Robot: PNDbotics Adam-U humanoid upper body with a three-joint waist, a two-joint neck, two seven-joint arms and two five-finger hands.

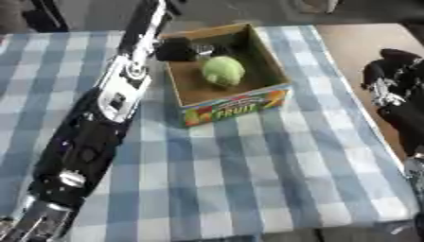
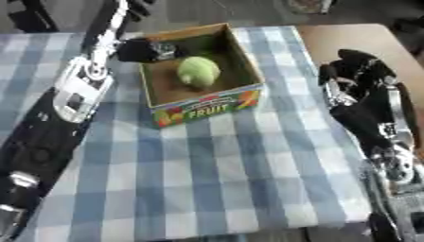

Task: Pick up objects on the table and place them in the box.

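A cardboard box (image 1: 236,101) with "FRUIT" printed on its front stands on the checked cloth at the back middle. A pale green round fruit (image 1: 223,71) lies inside it, toward the far side. My left arm runs up from the lower left, and my left hand (image 1: 175,49) sits at the box's far left corner, over the rim and just left of the fruit, apart from it. My right hand (image 2: 354,71) hangs at the right, over the table's edge, fingers relaxed and holding nothing.
A blue-and-white checked cloth (image 1: 248,170) covers the table. Bare brown tabletop (image 2: 356,38) shows to the right of the cloth. My left forearm (image 1: 108,108) lies across the cloth's left side.
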